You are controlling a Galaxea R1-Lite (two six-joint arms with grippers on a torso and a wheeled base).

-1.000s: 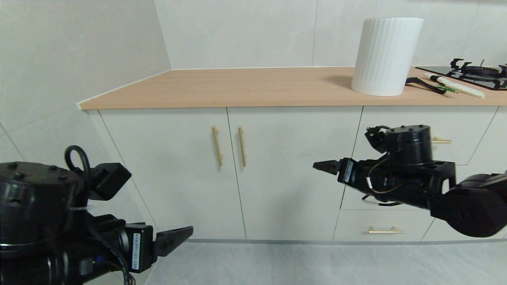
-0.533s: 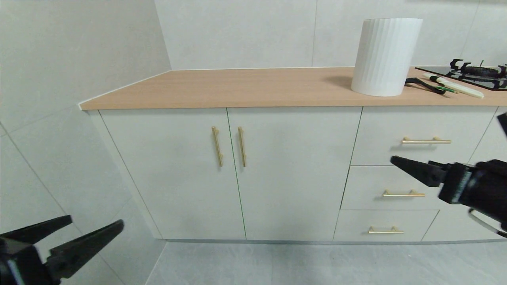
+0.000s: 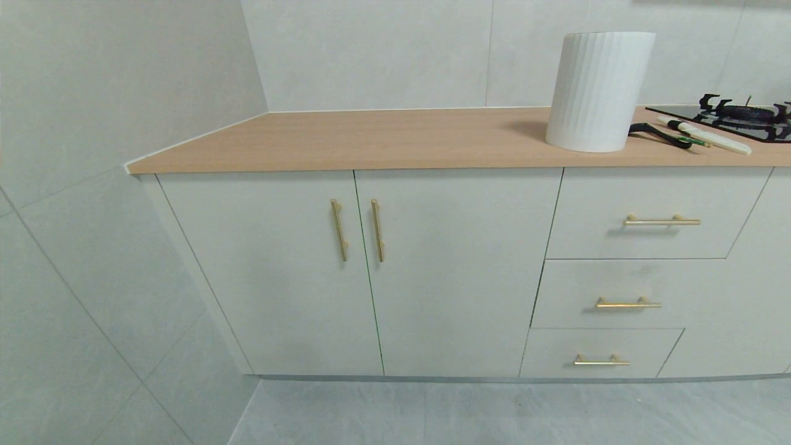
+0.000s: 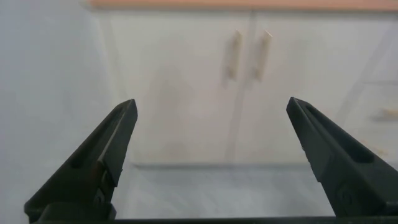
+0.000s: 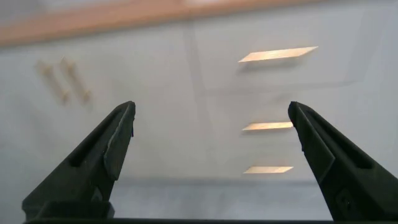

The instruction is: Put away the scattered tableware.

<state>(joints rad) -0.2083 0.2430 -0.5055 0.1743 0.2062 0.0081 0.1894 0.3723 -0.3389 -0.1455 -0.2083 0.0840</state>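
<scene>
**Left claw (image 4: 211, 106) and right claw (image 5: 211, 107) apart; utensils (image 3: 704, 135) loose on the counter (image 3: 371, 139)**

Both claws carry two black, wedge-shaped fingers that taper to blunt tips. Each pair is spread wide with nothing between. The left claw faces the doors (image 4: 186, 81), and the right claw faces the drawers (image 5: 280, 87).

The counter is a flat, matte slab of warm wood grain, meeting grey wall tiles along its back and left edges. Toward its right end stands the holder (image 3: 598, 93), a tall white cylinder with fine vertical ribs, upright. What is in it cannot be seen from this angle.

The utensils lie flat just right of the holder, between it and the black hob (image 3: 748, 112) at the counter's right back. One is slim and cream-white with a green streak. The other has a curved black handle whose end reaches the holder's base.

Under the front edge are two smooth pale doors, each with a thin upright brass bar. Right of them are three stacked drawers with level brass bars. All are shut.
</scene>
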